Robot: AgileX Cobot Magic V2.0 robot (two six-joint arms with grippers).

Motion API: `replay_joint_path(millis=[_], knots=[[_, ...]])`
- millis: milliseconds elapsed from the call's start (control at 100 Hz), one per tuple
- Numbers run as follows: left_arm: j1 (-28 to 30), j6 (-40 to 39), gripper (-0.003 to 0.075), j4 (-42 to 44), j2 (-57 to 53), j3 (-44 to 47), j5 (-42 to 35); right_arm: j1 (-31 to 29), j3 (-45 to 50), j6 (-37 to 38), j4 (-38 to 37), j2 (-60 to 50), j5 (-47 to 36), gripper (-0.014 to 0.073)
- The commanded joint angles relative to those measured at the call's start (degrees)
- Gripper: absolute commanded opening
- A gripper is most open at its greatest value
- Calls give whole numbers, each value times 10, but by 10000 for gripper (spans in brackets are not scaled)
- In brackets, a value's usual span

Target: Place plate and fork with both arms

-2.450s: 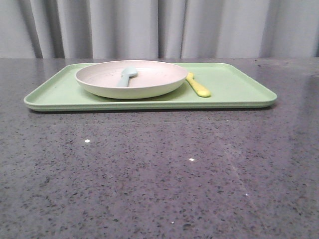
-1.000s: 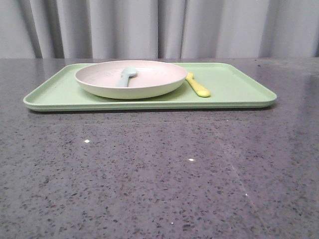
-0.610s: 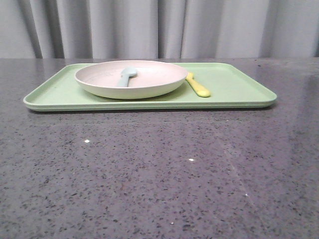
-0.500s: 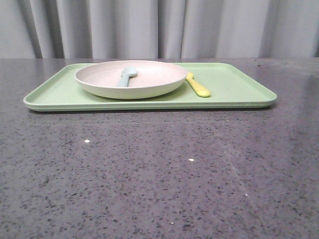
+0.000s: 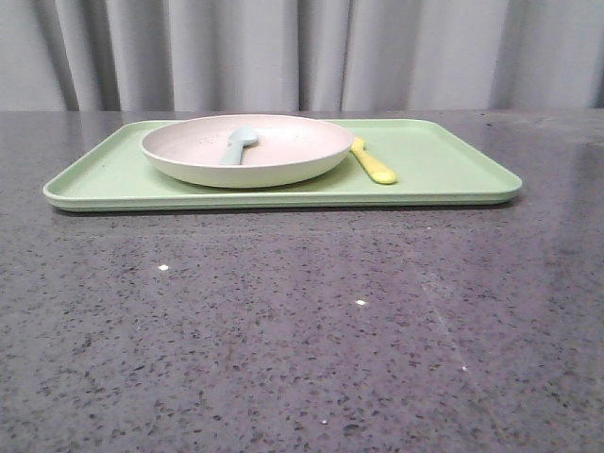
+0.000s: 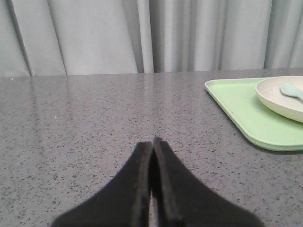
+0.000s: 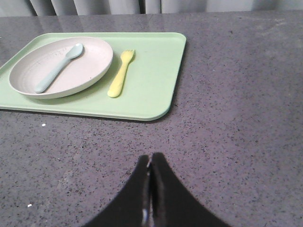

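Right gripper (image 7: 150,166): pressed together, empty, over bare table (image 7: 227,123).
Left gripper (image 6: 151,151): pressed together, empty, tray (image 6: 246,113) ahead to its right.
Fork (image 7: 120,78): ahead-left of right gripper, flat on tray, just beside plate (image 7: 90,66).
Risk: spoon (image 7: 57,66) may be spilled if the plate is tilted.
Room: open table around tray.

The plate (image 5: 247,149), a shallow round dish, pinkish-cream inside and pale greenish outside, sits upright on the green tray (image 5: 453,175). The small yellow fork (image 5: 374,161) lies flat just beside it, tines pointing away.
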Motion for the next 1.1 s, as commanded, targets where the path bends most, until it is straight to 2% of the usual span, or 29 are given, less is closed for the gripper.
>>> replay_joint_path(millis=[0, 80, 310, 640, 1020, 1090], knots=[[1, -1, -20, -5, -18, 7, -40, -18, -3, -4, -9, 5, -58, -66], [1, -1, -20, -5, -18, 7, -40, -37, 13, -20, 2, 5, -92, -66], [1, -1, -20, -5, -18, 7, -40, -106, 78, -155, 70, -6, -227, -66], [1, -1, -20, -5, -18, 7, -40, -182, 204, -153, 76, -77, -394, -66], [1, -1, -20, -5, -18, 7, -40, -216, 297, -153, 86, -157, -387, -66], [1, -1, -20, -5, -18, 7, -40, -216, 295, -153, 90, -176, -339, -66]])
